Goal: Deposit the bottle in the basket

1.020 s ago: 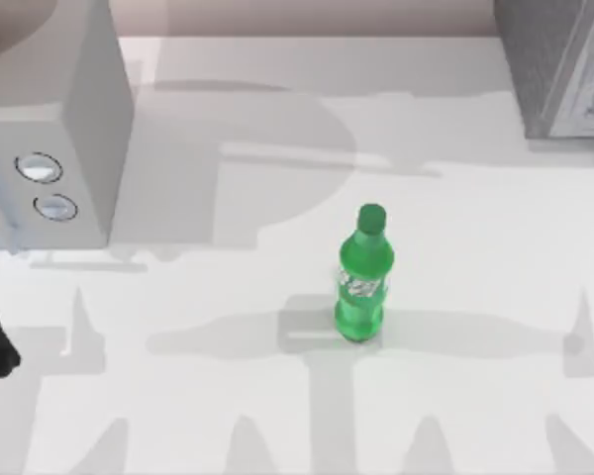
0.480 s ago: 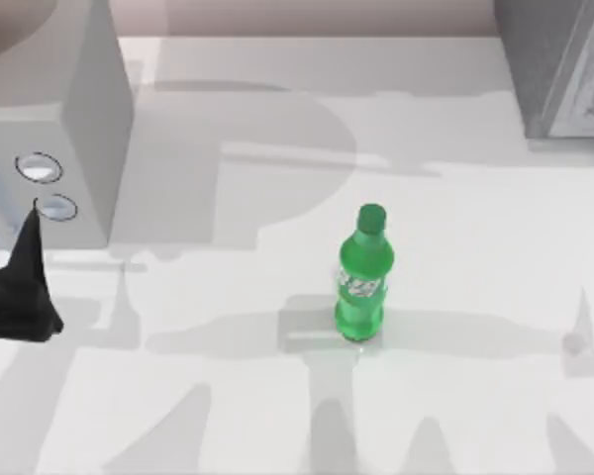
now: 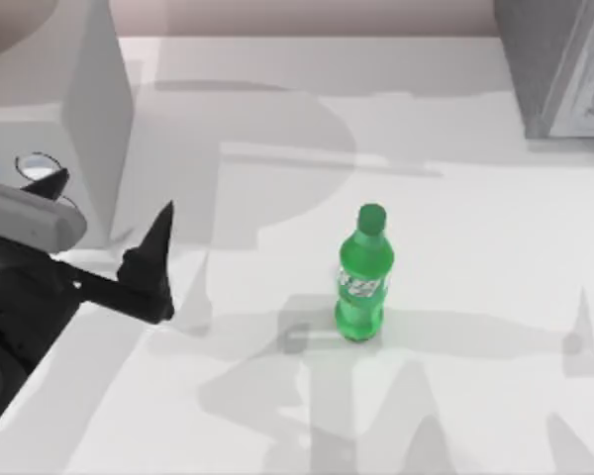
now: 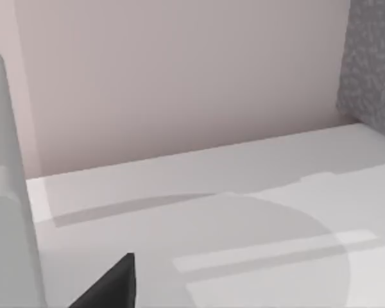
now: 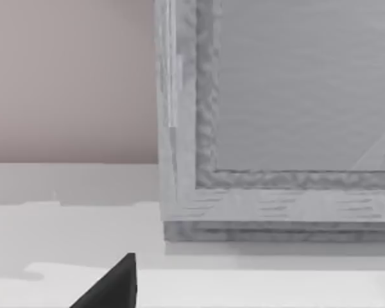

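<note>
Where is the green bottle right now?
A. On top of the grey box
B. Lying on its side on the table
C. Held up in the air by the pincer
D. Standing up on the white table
D: the bottle stands upright on the white table, cap on top, with the left pincer off to its left, not touching it.

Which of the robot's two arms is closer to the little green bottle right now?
The left. The left gripper sits over the table's left side, apart from the upright bottle near the middle. The right gripper's fingertip shows by the grey cabinet, so its distance can't be judged.
</note>
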Available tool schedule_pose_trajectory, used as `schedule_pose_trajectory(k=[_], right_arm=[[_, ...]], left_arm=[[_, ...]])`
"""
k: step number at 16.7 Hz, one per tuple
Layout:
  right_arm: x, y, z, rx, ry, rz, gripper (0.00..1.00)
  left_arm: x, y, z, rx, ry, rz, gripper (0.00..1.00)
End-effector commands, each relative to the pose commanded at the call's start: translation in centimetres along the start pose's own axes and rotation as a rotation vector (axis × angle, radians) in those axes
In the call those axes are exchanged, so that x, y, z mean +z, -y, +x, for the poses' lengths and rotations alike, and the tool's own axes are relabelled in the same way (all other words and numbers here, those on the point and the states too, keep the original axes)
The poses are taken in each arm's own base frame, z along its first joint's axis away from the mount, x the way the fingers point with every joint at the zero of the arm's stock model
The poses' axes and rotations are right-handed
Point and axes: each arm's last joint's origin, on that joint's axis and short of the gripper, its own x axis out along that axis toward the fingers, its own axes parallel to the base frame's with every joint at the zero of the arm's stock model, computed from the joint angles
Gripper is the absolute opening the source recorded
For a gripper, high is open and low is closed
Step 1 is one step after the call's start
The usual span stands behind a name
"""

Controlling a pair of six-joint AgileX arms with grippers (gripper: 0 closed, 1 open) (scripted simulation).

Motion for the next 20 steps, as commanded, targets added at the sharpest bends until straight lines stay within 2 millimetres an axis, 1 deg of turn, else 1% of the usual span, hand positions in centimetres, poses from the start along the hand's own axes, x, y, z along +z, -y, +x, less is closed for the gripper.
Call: schedule_pose_trajectory(k=[5,9,12,15,18,20], right_arm=[[0.0,0.0,0.0,0.000,0.000,0.000,1.00],[0.0,0.0,0.0,0.000,0.000,0.000,1.00],[0.0,0.0,0.0,0.000,0.000,0.000,1.00],[0.0,0.0,0.0,0.000,0.000,0.000,1.00],[0.0,0.0,0.0,0.000,0.000,0.000,1.00],[0.0,0.0,0.0,0.000,0.000,0.000,1.00]], left_arm=[[-2.5,3.6,3.5,-0.156,-0.019,0.013,1.00],[-5.2,6.6,5.1,-0.263,-0.027,0.021,1.00],[-7.2,8.4,5.6,-0.327,-0.032,0.026,1.00],[-8.9,9.7,5.6,-0.374,-0.037,0.032,1.00],[-9.9,10.4,5.5,-0.400,-0.041,0.036,1.00],[-10.1,10.5,5.5,-0.404,-0.041,0.037,1.00]])
